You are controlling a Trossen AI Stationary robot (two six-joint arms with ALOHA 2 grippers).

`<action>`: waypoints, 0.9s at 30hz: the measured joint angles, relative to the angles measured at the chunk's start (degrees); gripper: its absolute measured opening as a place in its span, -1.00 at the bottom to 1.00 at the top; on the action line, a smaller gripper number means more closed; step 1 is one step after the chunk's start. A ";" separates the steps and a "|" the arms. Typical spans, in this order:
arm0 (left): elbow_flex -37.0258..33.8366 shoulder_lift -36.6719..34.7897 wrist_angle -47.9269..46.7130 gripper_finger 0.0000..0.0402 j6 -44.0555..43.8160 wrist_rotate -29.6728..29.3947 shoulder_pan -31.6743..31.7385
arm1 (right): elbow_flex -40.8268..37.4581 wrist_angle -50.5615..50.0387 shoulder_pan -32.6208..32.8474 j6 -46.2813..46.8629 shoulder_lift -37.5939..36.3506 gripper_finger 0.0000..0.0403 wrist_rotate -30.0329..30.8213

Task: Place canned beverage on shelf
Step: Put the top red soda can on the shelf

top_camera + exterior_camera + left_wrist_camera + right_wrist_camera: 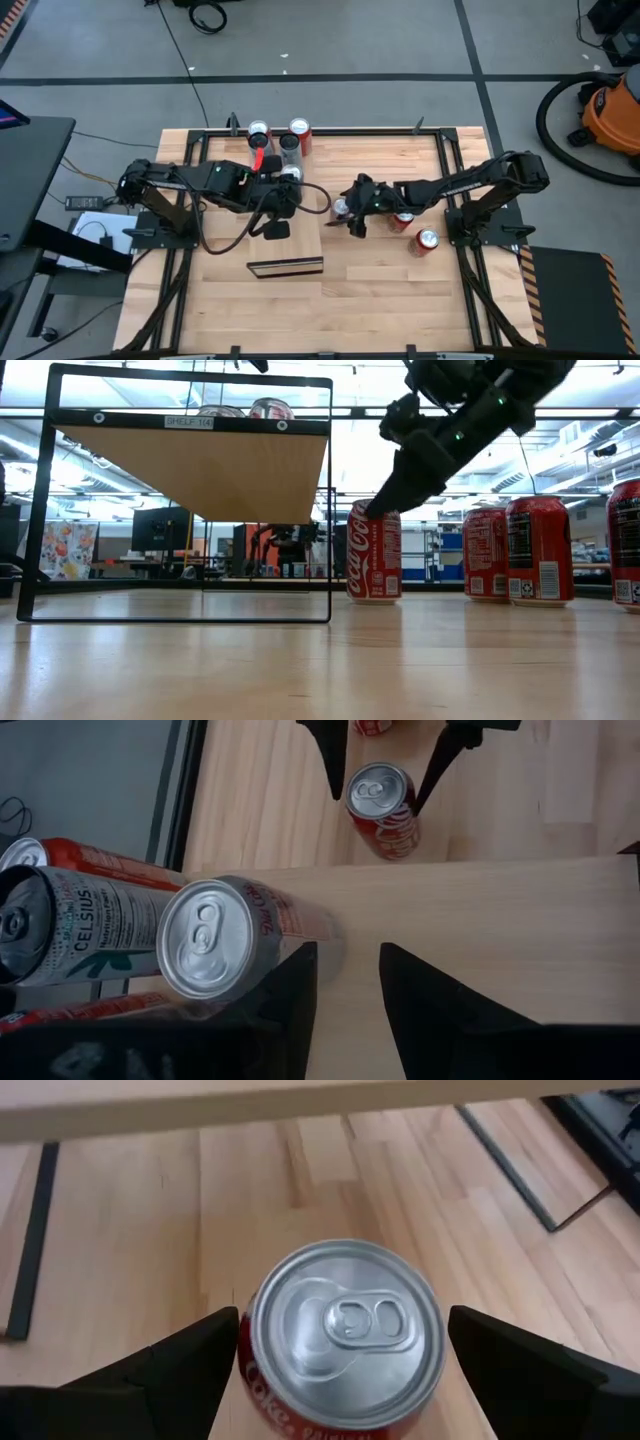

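The right gripper (345, 1355) hangs wide open around an upright, sealed Coca-Cola can (345, 1335) on the table (380, 300), beside the shelf (200, 465). The left gripper (345, 990) hovers narrowly parted, empty, over shelved cans (215, 935)

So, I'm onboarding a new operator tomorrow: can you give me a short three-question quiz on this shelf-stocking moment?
1. True or false: the right pincer is open, one finger on each side of an upright Coca-Cola can on the table.
2. Multiple choice: where is the left pincer? A) over the shelf beside the cans on it; B) on the floor; C) gripping the right arm.
3. Fill in: in the low view, the label on the shelf frame reads "SHELF ___".

Key: 1 true; 2 A; 3 1/4.
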 joint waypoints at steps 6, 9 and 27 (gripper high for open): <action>0.00 0.00 0.00 -0.40 0.00 -0.01 0.07 | -2.16 4.64 -1.16 0.31 0.00 0.84 -2.62; 0.00 0.00 0.02 -0.40 0.01 -0.01 0.14 | -2.16 4.63 -1.91 0.33 0.00 0.81 -4.13; 0.00 0.00 0.00 -0.40 1.08 -0.01 0.14 | 7.83 -5.82 -3.72 -12.23 -3.12 0.59 -14.69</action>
